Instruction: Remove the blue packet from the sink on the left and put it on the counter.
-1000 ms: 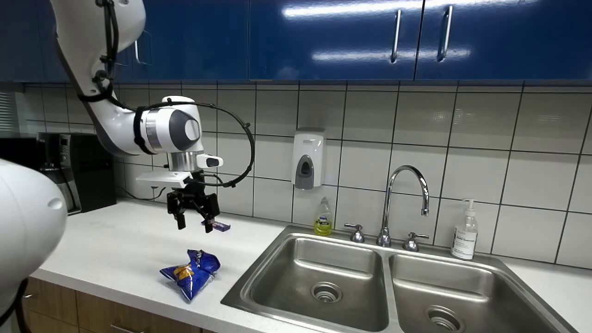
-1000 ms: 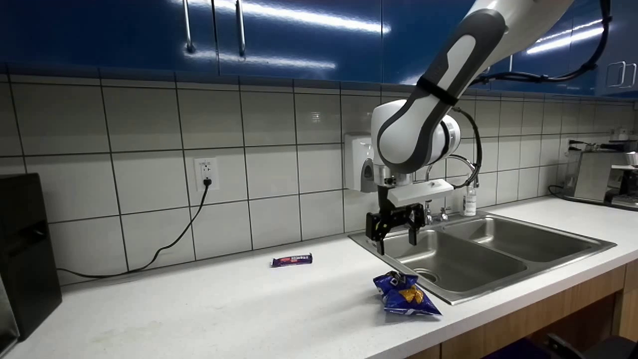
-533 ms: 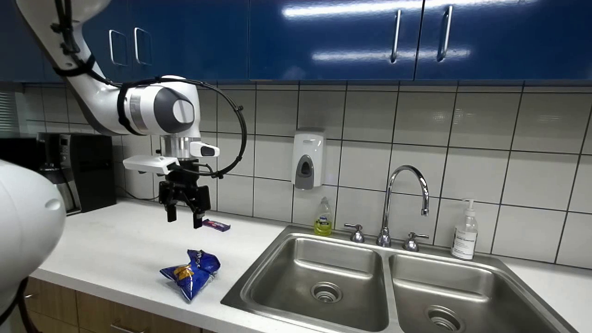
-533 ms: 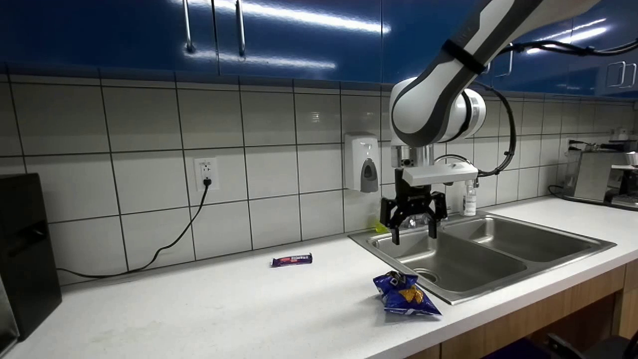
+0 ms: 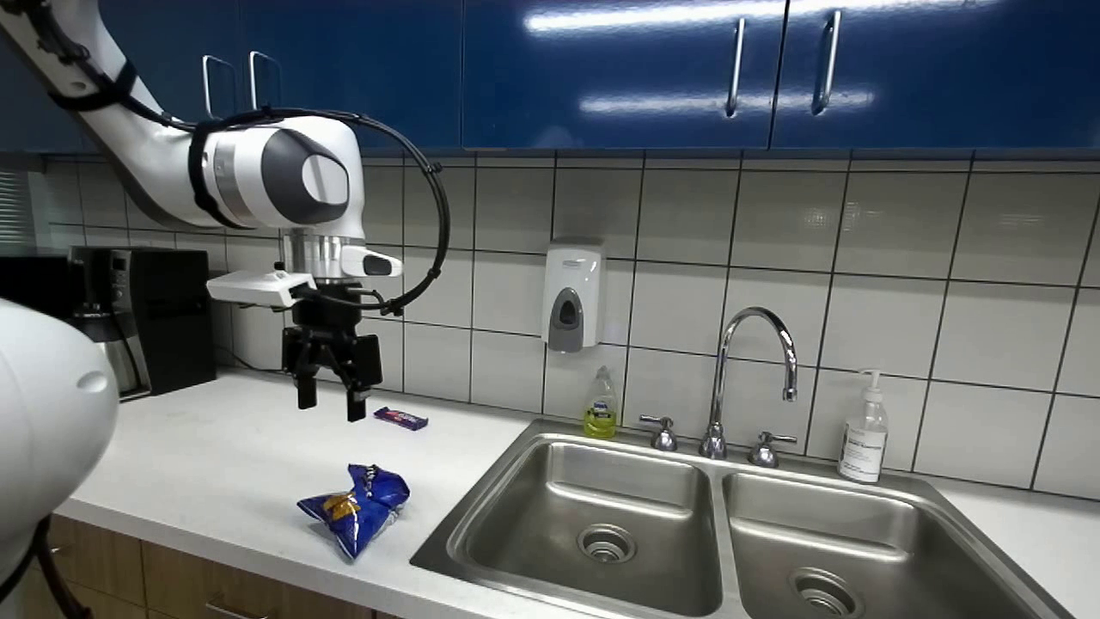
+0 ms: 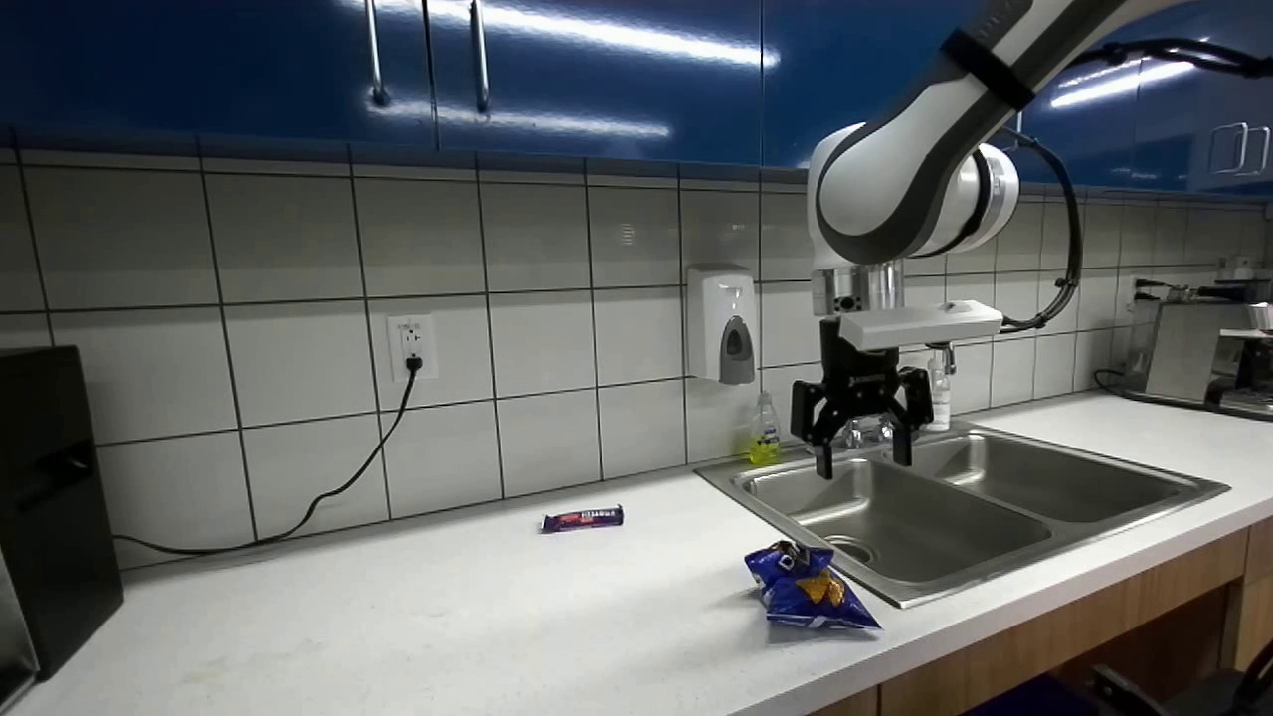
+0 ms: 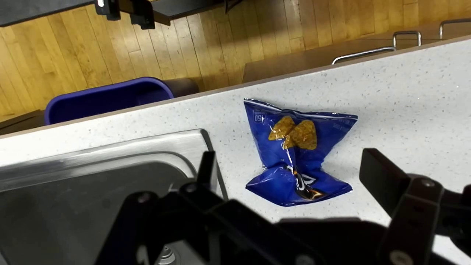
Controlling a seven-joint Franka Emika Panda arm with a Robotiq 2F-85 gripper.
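Observation:
The blue packet (image 5: 357, 511), a crumpled chip bag with orange chips printed on it, lies on the white counter (image 5: 215, 456) beside the sink's corner. It also shows in an exterior view (image 6: 808, 587) and in the wrist view (image 7: 294, 154). My gripper (image 5: 332, 401) is open and empty, fingers pointing down, well above the counter. It also shows in an exterior view (image 6: 863, 459). In the wrist view the packet appears between the spread fingers (image 7: 293, 167), apart from both. The double sink (image 5: 460, 524) has nothing visible in its basins.
A purple snack bar (image 5: 400, 419) lies on the counter farther back. A yellow soap bottle (image 5: 601, 408), the faucet (image 5: 718, 387) and a pump bottle (image 5: 864, 434) stand behind the sink. A black machine (image 6: 60, 517) stands on the counter. A purple bin (image 7: 110, 99) is below.
My gripper has risen and moved away from the packet, to the left in an exterior view and to the right in an exterior view. It stays open. The packet has not moved.

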